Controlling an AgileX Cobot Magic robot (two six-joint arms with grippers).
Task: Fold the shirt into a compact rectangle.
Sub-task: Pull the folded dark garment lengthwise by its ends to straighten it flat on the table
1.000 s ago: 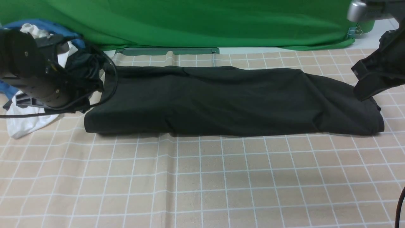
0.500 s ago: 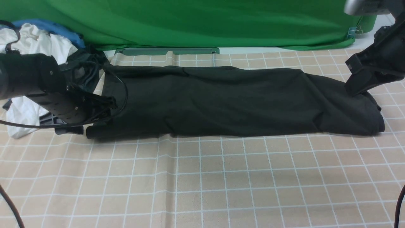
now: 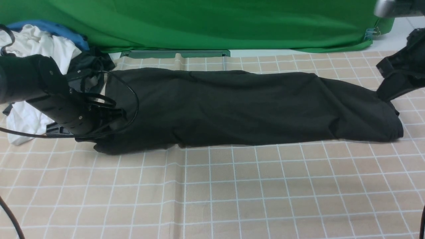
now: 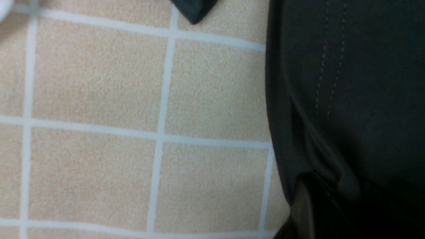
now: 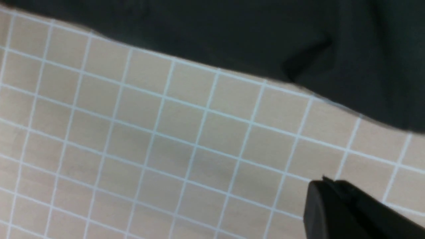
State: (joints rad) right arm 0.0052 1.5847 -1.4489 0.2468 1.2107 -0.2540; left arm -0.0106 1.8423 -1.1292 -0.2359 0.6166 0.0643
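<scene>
The large black long-sleeved shirt [image 3: 245,106], folded to a long band, lies across the far half of the beige checked table [image 3: 212,192]. Its long axis runs from the left edge to the right, and I can't tell which end is the collar. The left gripper [image 3: 111,124] looks pinched on its left end. The right gripper [image 3: 386,91] hovers closed and empty by the right end. I'd carry the left end rightward, low and square, matching corners, clear of the white-and-blue clothes heap [image 3: 40,46].
</scene>
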